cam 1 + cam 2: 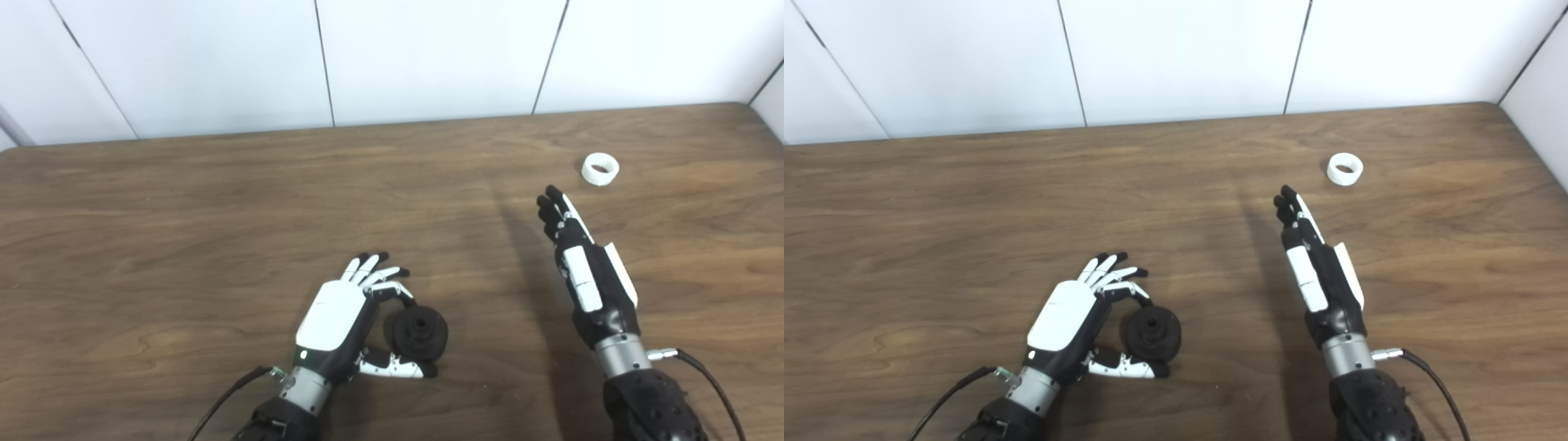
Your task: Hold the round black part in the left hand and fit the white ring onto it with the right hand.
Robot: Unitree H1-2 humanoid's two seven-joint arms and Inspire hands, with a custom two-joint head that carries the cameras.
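Both forearms are cut off at the bottom edge, only wrists and cable stubs showing. The left hand lies low near the front of the tabletop, back plate up, fingers fanned forward and apart, thumb stretched out along the near side of the round black part. One curled finger reaches the part's far rim and the thumb runs just under its near edge, but whether either actually presses on it is hard to make out; the part looks to sit on the wood, not lifted. The palm side of this hand is hidden. The black part has a raised hub with a small centre hole, its detail lost in the dark.

The right hand is seen edge-on, fingers straight and close together pointing away and slightly to the left, holding nothing; its palm is turned out of sight. It casts a long soft shadow on the wood to its left. The white ring lies flat on the tabletop beyond the fingertips, apart from them, well apart from the black part, hole facing up.

The tabletop is dark brown wood grain with a rounded far corner on each side. Behind it stands a plain white panelled wall with thin dark seams; in the right eye view another wall turns in at the right.
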